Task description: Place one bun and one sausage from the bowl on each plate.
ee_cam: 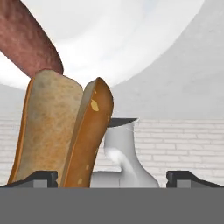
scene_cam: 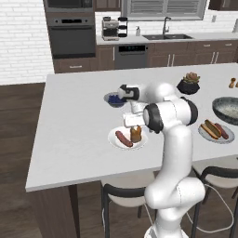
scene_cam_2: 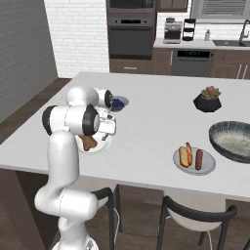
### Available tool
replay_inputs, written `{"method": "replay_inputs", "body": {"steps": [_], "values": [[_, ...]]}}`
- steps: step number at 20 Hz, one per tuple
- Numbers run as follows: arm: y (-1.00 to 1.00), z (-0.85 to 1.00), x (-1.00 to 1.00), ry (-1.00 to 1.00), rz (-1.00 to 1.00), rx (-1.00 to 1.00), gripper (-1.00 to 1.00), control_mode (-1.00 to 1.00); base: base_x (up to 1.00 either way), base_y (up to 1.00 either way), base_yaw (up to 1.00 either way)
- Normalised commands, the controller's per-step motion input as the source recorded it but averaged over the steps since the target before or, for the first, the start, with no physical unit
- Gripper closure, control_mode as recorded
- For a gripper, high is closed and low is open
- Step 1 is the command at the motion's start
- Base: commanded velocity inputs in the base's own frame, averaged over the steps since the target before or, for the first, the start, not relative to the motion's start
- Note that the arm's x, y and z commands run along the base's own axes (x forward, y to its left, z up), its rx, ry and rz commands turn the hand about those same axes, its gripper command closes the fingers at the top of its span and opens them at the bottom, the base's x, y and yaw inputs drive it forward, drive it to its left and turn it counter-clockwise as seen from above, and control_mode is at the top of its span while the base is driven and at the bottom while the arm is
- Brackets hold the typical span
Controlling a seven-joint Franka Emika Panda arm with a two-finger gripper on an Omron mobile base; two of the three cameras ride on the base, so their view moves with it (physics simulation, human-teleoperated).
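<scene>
With a bun (scene_cam: pixel 135 134) and sausage (scene_cam: pixel 123 138) on the near plate (scene_cam: pixel 115 142) — and a pair on the far plate (scene_cam: pixel 204 135) — the task looks almost done. The hand (ee_cam: pixel 111 177) is open, with the near bun still caught on one finger.

- Left base view looks forward and down from behind the arm's left.
- Right base view mirrors it; both share the counter (scene_cam: pixel 74 111).
- Hand view sits close against the bun (ee_cam: pixel 61 131).

Bun (scene_cam: pixel 135 134) stands upright on near plate (scene_cam: pixel 116 139) beside sausage (scene_cam: pixel 123 138), blueberry bowl (scene_cam: pixel 114 99) close behind, while counter (scene_cam: pixel 74 116) left of plate lies bare and second plate (scene_cam: pixel 204 134), big bowl (scene_cam: pixel 223 109), plant pot (scene_cam: pixel 188 86) sit well right.
</scene>
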Motion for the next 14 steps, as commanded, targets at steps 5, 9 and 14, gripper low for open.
{"method": "replay_inputs", "body": {"steps": [5, 9, 14], "values": [[-0.41, -0.24, 0.39, 0.0, -0.11, 0.0, -1.0, -1.0, 0.0, 0.0, 0.0], [-0.06, -0.07, 0.38, 0.0, -0.07, 0.0, -1.0, -1.0, 0.0, 0.0, 0.0], [0.04, 0.0, 0.4, 0.0, -0.05, 0.0, -1.0, -1.0, 0.0, 0.0, 0.0]]}}
